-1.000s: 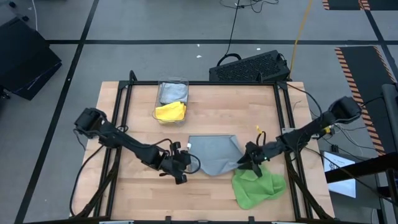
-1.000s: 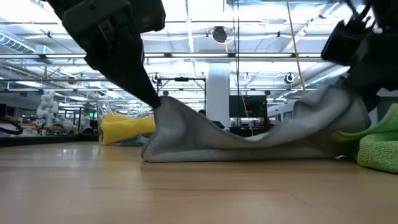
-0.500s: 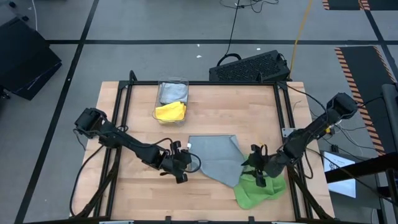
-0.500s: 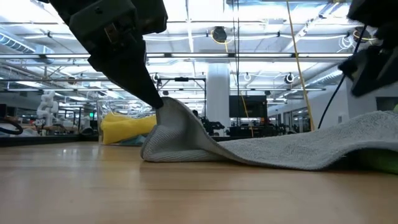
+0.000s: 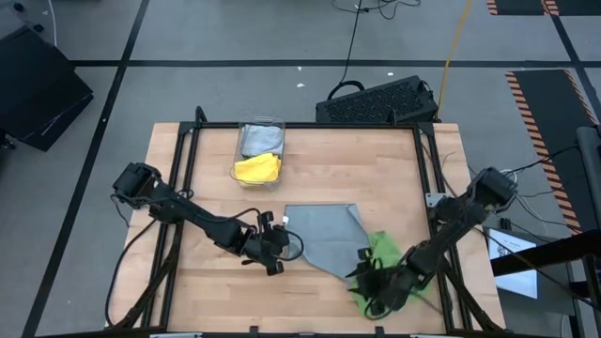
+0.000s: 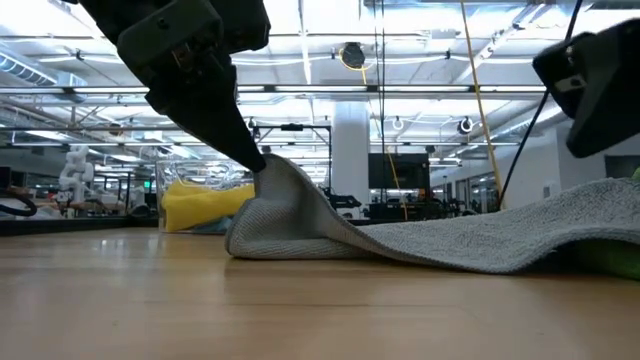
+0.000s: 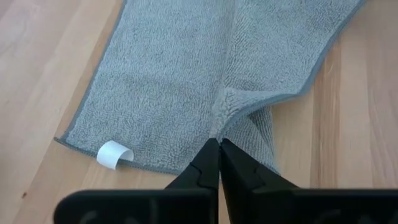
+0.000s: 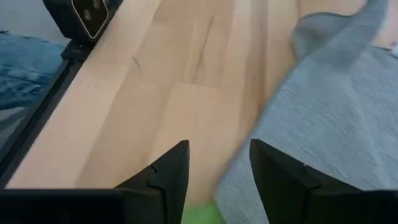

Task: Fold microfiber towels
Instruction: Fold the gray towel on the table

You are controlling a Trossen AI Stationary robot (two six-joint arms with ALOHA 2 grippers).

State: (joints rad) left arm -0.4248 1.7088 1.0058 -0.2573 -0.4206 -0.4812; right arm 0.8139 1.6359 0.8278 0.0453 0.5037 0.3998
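Wooden table [image 5: 319, 160]: grey towel [image 5: 324, 239] corner pinched in left claw [image 7: 219, 146].

The high view hangs above the bench [image 5: 310, 169] and looks straight down, taking in the whole top and both arms; the low view sits at bench-top height, facing level across the wood into the room behind, very near the grey towel [image 6: 400, 235]; the left wrist view looks down past its own closed jaws, close upon that same grey towel [image 7: 205, 81] and its white tag [image 7: 115, 154]; the right wrist view looks past parted jaws over the bench [image 8: 155, 93] towards its edge; all four share the grey towel.
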